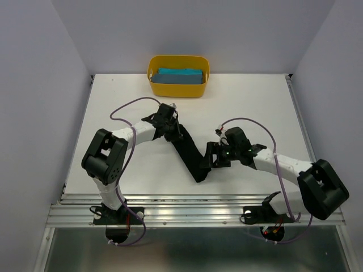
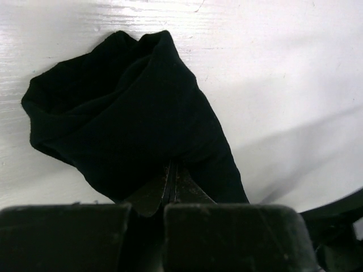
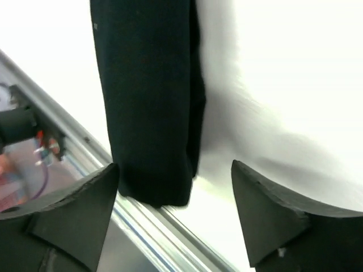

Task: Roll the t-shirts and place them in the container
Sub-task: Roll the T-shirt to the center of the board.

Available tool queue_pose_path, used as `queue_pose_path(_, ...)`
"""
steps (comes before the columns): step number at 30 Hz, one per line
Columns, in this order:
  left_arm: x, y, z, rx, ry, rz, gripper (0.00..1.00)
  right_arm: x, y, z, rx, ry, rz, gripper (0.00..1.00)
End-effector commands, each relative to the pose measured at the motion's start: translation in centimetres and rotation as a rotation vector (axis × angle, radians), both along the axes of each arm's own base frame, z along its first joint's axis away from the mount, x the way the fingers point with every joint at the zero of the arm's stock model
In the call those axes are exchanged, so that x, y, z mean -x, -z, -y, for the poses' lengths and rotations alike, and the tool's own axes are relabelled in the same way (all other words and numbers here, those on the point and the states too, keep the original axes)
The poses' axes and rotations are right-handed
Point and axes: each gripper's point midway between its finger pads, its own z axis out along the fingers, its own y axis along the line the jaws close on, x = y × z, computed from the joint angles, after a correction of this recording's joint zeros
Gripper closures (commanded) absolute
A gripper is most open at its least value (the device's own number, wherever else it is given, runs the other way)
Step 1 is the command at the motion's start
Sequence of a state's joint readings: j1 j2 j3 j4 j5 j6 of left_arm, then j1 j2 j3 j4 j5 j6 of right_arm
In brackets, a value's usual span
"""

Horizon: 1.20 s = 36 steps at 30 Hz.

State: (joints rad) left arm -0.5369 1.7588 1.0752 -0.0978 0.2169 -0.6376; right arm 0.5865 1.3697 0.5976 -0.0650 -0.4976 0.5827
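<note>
The black t-shirt (image 1: 190, 153) lies as a long narrow strip slanting across the middle of the table. My left gripper (image 1: 177, 131) is shut on its far end, where the cloth (image 2: 125, 113) bunches up ahead of the closed jaws (image 2: 172, 178). My right gripper (image 1: 207, 162) stands open beside the strip's near end. In the right wrist view the black t-shirt (image 3: 147, 102) hangs down between the spread fingers of the right gripper (image 3: 174, 165), touching neither. The teal-blue t-shirt (image 1: 180, 75) lies folded in the yellow tub.
The yellow tub (image 1: 177, 90) stands at the back middle of the white table (image 1: 255, 102). A metal rail (image 1: 187, 198) runs along the table's near edge, and the strip's near end stops short of the metal rail (image 3: 142, 226). Purple cables loop above both arms.
</note>
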Motion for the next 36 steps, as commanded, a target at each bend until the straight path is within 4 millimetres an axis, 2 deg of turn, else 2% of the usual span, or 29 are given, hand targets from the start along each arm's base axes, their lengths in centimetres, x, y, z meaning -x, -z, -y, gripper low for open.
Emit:
queue_pose_path(1, -1.0, -0.3, -0.1, -0.025, 0.016, 0.039, 1.00, -2.1, -3.7, 3.9, 0.194, 0.105, 0.165, 0.14)
queue_pose_path(2, -0.9, -0.2, -0.1, -0.027, 0.018, 0.037, 1.00, -2.6, -5.5, 3.6, 0.190, 0.113, 0.210, 0.14)
queue_pose_path(4, -0.8, -0.3, -0.2, -0.025, 0.019, 0.036, 1.00, -2.4, -7.0, 3.6, 0.220, 0.131, 0.247, 0.15)
queue_pose_path(5, -0.7, -0.3, -0.2, -0.025, 0.019, 0.036, 1.00, -2.7, -8.7, 2.9, 0.199, 0.134, 0.279, 0.22)
queue_pose_path(6, -0.6, -0.2, -0.2, -0.026, 0.020, 0.035, 1.00, -2.4, -9.1, 2.2, 0.195, 0.128, 0.288, 0.29)
queue_pose_path(7, -0.5, -0.2, -0.3, -0.027, 0.019, 0.034, 1.00, -1.3, -9.7, 0.4, 0.175, 0.091, 0.302, 0.40)
queue_pose_path(8, -0.5, -0.2, -0.4, -0.026, 0.017, 0.035, 1.00, -1.2, -9.4, -0.5, 0.191, 0.084, 0.310, 0.59)
queue_pose_path(10, -0.3, 0.0, -0.4, -0.027, 0.017, 0.031, 1.00, -0.6, -9.6, -3.2, 0.149, 0.039, 0.317, 0.74)
queue_pose_path(11, -0.3, 0.0, -0.4, -0.026, 0.016, 0.031, 1.00, -0.5, -9.2, -4.0, 0.132, 0.022, 0.297, 0.87)
queue_pose_path(12, -0.3, 0.0, -0.4, -0.024, 0.016, 0.029, 1.00, -0.4, -8.2, -5.2, 0.112, 0.006, 0.278, 0.90)
queue_pose_path(14, -0.2, -0.2, -0.5, -0.022, 0.015, 0.031, 1.00, -0.3, -6.8, -5.7, 0.101, 0.002, 0.250, 0.96)
queue_pose_path(16, -0.2, -0.2, -0.5, -0.021, 0.017, 0.033, 1.00, -0.3, -4.4, -5.1, 0.152, 0.024, 0.220, 0.98)
queue_pose_path(19, -0.1, -0.2, -0.5, -0.028, 0.025, 0.038, 1.00, 0.2, -2.6, -4.3, 0.185, 0.036, 0.182, 0.99)
queue_pose_path(22, -0.3, -0.1, -0.7, -0.041, 0.030, 0.040, 1.00, 1.6, 1.1, -2.1, 0.256, 0.067, 0.127, 0.99)
queue_pose_path(25, -0.6, -0.3, -1.0, -0.058, 0.032, 0.051, 1.00, 2.4, 3.1, -1.0, 0.289, 0.075, 0.093, 0.99)
queue_pose_path(26, -0.8, -0.3, -1.1, -0.060, 0.029, 0.054, 1.00, 3.1, 4.3, -0.4, 0.314, 0.068, 0.067, 0.99)
queue_pose_path(29, -1.3, -0.7, -1.6, -0.059, 0.020, 0.063, 1.00, 3.8, 5.6, -0.1, 0.317, 0.050, 0.044, 0.99)
queue_pose_path(33, -2.2, -1.3, -2.7, -0.050, -0.007, 0.074, 1.00, 4.4, 7.9, 1.3, 0.393, 0.049, 0.014, 0.99)
queue_pose_path(36, -2.7, -1.7, -3.2, -0.040, -0.021, 0.080, 1.00, 4.3, 8.2, 1.4, 0.405, 0.055, 0.011, 0.99)
